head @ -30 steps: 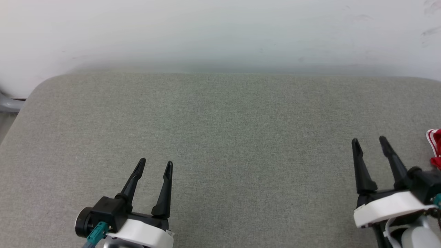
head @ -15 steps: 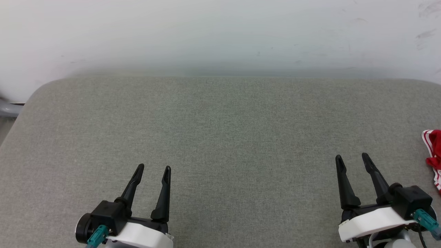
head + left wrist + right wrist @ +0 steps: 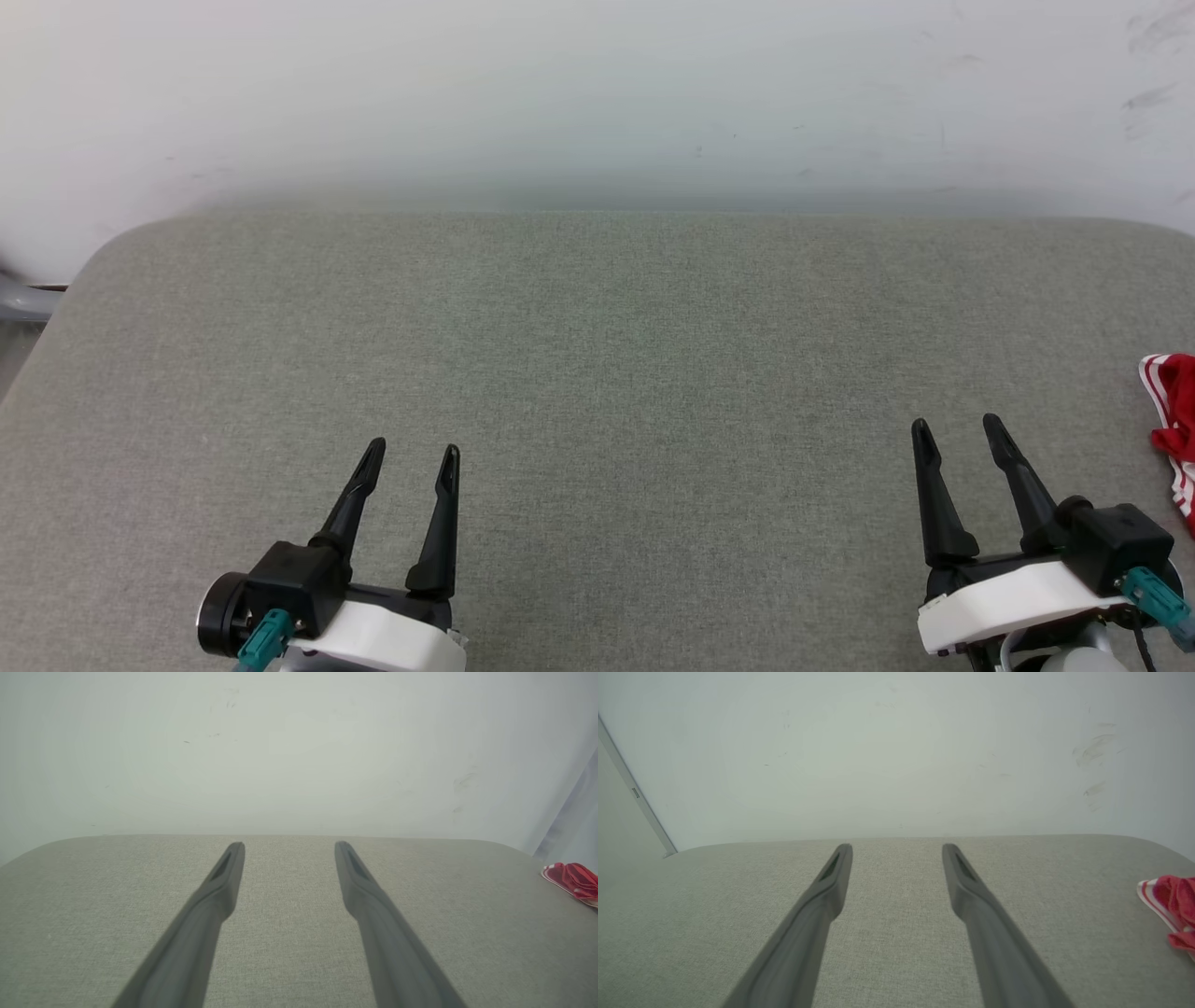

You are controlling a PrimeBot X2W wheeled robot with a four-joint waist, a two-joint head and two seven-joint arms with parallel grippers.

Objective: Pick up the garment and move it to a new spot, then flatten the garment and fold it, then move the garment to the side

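At far right edge of the grey pad (image 3: 597, 373), garment (image 3: 1174, 415) is lying bunched, partly cut off by the frame, near my right gripper (image 3: 957, 422) but not touching. That one and left gripper (image 3: 414, 446) are hovering w/ fingers parted, holding nothing. Risk imo: reaching w/ poor visibility, I could be pinching one layer only, or dragging it off the pad.

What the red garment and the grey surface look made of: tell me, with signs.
The garment: soft cloth, probably a knit; it bunches into limp folds, matte red with white stripes. The surface: woven fabric, likely over padding; fine heathered weave, matte, rounded corners.
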